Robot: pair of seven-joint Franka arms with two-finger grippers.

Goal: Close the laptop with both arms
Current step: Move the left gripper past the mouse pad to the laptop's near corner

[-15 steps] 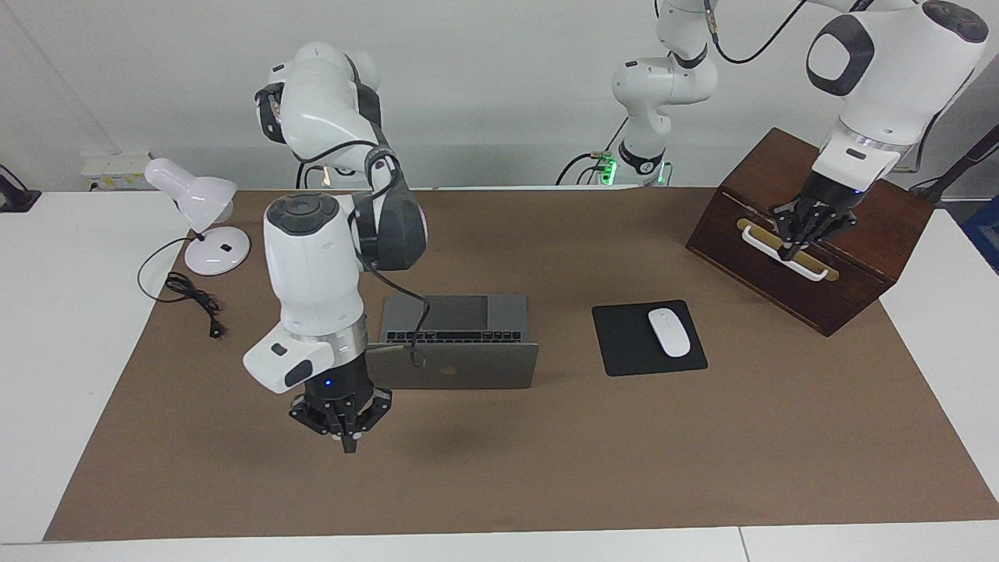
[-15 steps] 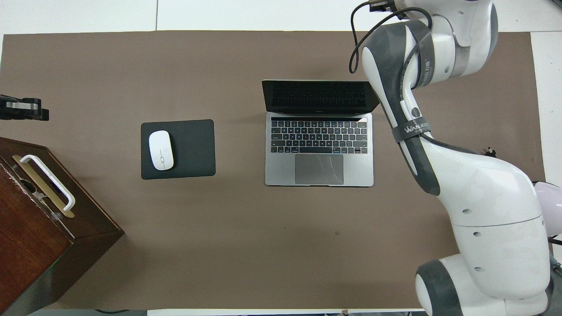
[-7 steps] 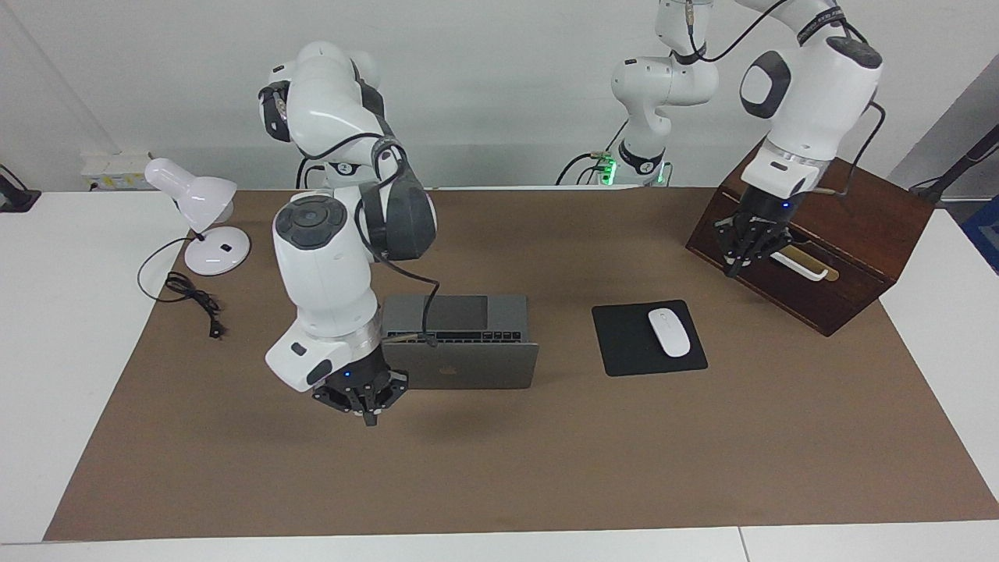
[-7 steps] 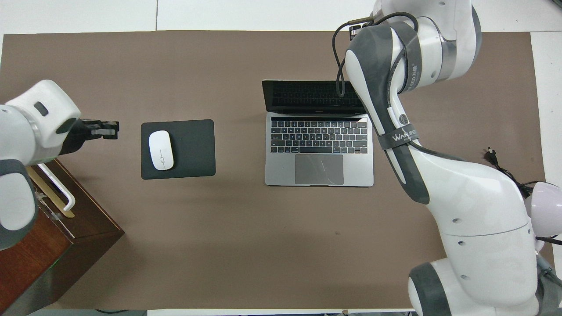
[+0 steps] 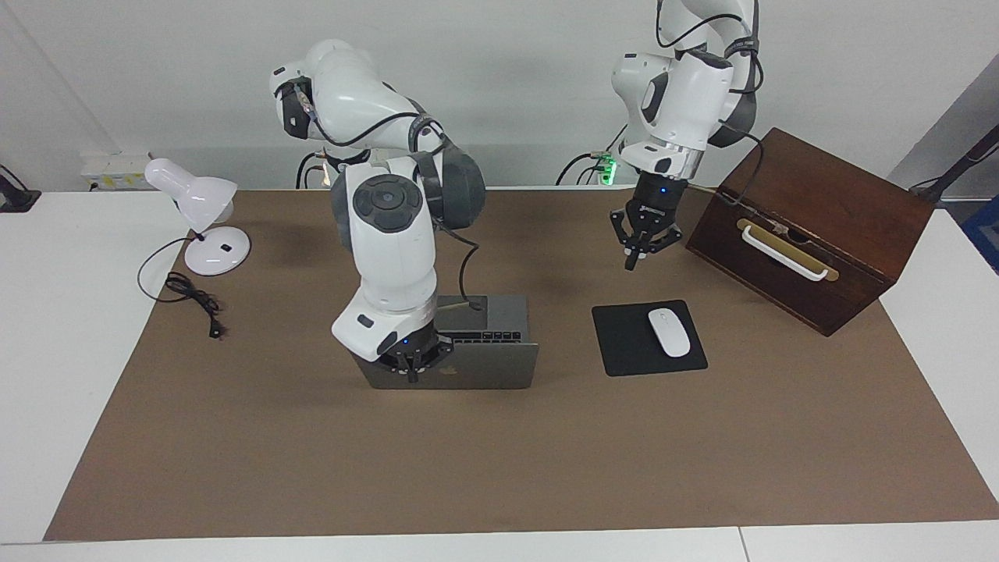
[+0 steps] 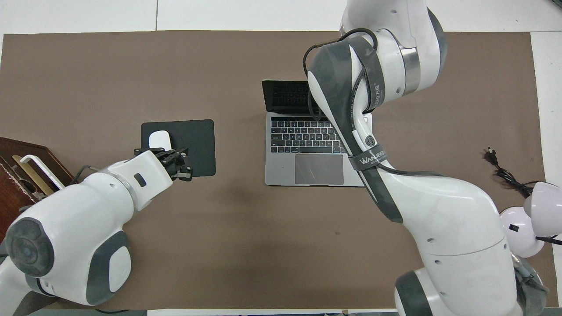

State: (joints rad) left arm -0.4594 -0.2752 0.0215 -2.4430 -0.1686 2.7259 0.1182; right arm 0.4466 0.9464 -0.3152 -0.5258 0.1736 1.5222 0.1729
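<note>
**Laptop open, both arms closing in**

The laptop [image 5: 468,351] stands open near the middle of the brown mat [image 5: 499,468] on the tabletop [image 5: 70,328], its lid upright with the back and its dark logo turned away from the robots. It is thin and silver-grey, with a black keyboard and a large grey trackpad on the base, and the dark screen tilts slightly away from the robots.

Nothing of the closing looks done: the lid is fully up, so folding it down onto the base is all still to come.

The right gripper [image 5: 411,376] is over the top edge of the lid, toward the right arm's end of it, jaws shut and empty; whether it touches the lid I cannot tell. The left gripper [image 5: 632,263] hangs in the air over the mat, above the edge of the black mouse pad [image 5: 632,343] nearer to the robots, well apart from the laptop, jaws shut and holding nothing.

A white mouse [image 5: 669,332] lies on the pad. A dark wooden box [image 5: 819,211] sits toward the left arm's end, a white desk lamp [image 5: 195,207] toward the right arm's.
</note>
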